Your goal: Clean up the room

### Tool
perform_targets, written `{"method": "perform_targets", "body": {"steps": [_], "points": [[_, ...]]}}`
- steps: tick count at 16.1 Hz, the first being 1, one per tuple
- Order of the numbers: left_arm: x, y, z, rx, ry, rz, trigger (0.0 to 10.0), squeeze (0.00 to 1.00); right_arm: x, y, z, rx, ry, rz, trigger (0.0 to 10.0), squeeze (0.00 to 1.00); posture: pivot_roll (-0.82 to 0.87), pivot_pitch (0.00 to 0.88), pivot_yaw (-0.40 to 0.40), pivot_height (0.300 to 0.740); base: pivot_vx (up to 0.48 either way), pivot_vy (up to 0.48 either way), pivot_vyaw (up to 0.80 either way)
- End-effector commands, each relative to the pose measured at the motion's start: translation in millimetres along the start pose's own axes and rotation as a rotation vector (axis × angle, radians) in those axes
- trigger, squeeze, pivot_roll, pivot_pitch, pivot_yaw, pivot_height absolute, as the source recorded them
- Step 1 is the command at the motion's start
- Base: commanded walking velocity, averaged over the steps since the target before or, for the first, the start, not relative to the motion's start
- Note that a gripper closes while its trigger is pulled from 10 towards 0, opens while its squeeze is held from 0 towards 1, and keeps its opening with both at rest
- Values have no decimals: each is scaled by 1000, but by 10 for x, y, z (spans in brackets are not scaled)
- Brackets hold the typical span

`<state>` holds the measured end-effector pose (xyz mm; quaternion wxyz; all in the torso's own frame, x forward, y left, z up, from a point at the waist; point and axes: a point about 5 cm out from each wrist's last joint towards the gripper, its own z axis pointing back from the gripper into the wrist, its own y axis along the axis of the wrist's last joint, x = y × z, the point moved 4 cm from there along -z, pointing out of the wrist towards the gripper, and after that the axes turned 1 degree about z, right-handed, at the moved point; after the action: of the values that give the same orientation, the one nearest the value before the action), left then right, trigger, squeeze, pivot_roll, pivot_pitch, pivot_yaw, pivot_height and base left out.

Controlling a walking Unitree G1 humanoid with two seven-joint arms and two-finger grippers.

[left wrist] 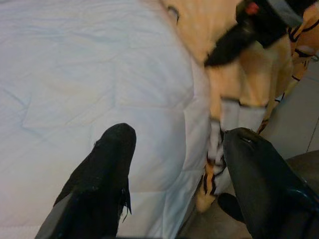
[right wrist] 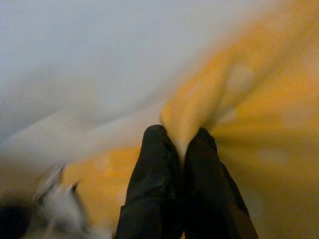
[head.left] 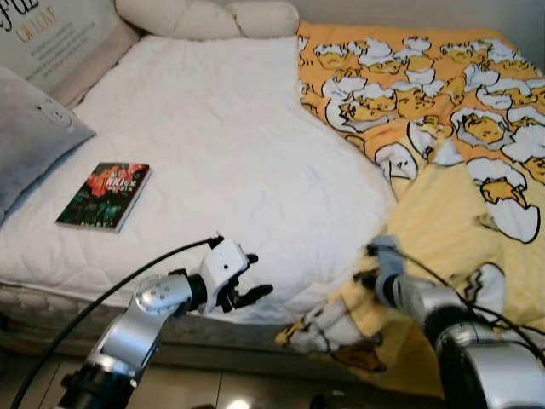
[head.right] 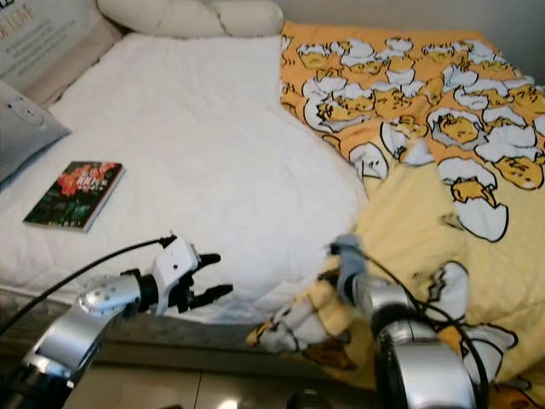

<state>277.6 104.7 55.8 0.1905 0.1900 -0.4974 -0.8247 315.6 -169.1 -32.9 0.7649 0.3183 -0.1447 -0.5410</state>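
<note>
Pinching the yellow blanket (head.left: 477, 213) w/ right claw (right wrist: 182, 144); thin fold could slip. Left claw (head.left: 243, 285) gapes wide beside blanket's corner.

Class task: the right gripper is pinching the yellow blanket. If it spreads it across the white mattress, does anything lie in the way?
The right gripper holds the yellow blanket at the bed's near edge. A book lies on the white mattress on the far left side, so it could end up covered.

Head stereo pair above bed (head.left: 213, 153)
</note>
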Motion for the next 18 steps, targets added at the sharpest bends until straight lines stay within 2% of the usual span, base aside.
{"method": "perform_targets", "body": {"steps": [1, 3, 4, 5, 7, 9, 10, 11, 12, 13, 14, 15, 18], "points": [[22, -15, 13, -6, -6, -14, 10000, 0, -273, -91, 22, -18, 251, 158, 0, 0, 5, 0, 1, 740, 0, 0, 0], [44, -26, 9, -7, -12, -13, 10000, 0, -417, -312, 168, -58, 446, 312, 0, 0, -1, 0, 2, 740, 0, 0, 0], [54, -26, 0, -7, -16, -13, 10000, 0, -471, -579, 313, -132, 542, 443, 0, 0, -4, 0, 2, 740, 0, 0, 0], [61, -22, -10, -6, -20, -13, 10000, 0, -496, -799, 419, -204, 597, 534, 0, 0, -5, 0, 3, 740, 0, 0, 0], [67, -19, -18, -5, -23, -14, 10000, 0, -520, -974, 523, -268, 651, 609, 0, 0, -7, 0, 5, 740, 0, 0, 0], [68, -16, -23, -4, -25, -15, 10000, 0, -614, -1117, 636, -325, 715, 654, 0, 0, -7, 0, 7, 740, 0, 0, 0], [66, -15, -24, -4, -26, -16, 10000, 0, -651, -1103, 638, -311, 708, 658, 784, 0, -7, 0, 8, 740, 0, 0, 0], [63, -14, -22, -4, -26, -17, 10000, 0, -618, -1060, 586, -287, 644, 681, 10000, 0, -6, 0, 9, 740, 0, 0, 0], [60, -17, -20, -6, -26, -18, 10000, 0, -539, -1013, 502, -279, 558, 664, 10000, 0, -6, 0, 9, 740, 0, 0, 0], [56, -17, -18, -6, -25, -18, 10000, 0, -401, -894, 397, -254, 433, 605, 10000, 1000, -5, 0, 8, 740, 0, 0, 0], [51, -18, -15, -8, -24, -19, 10000, 0, -312, -765, 368, -228, 374, 564, 10000, 1000, -4, 0, 8, 740, 0, 0, 0], [48, -19, -13, -8, -23, -19, 10000, 0, -292, -697, 381, -215, 374, 559, 10000, 1000, -3, 0, 7, 740, 0, 0, 0], [38, -18, -10, -8, -19, -18, 10000, 0, -362, -541, 509, -195, 478, 591, 10000, 1000, -2, 0, 4, 740, 0, 0, 0]]}}
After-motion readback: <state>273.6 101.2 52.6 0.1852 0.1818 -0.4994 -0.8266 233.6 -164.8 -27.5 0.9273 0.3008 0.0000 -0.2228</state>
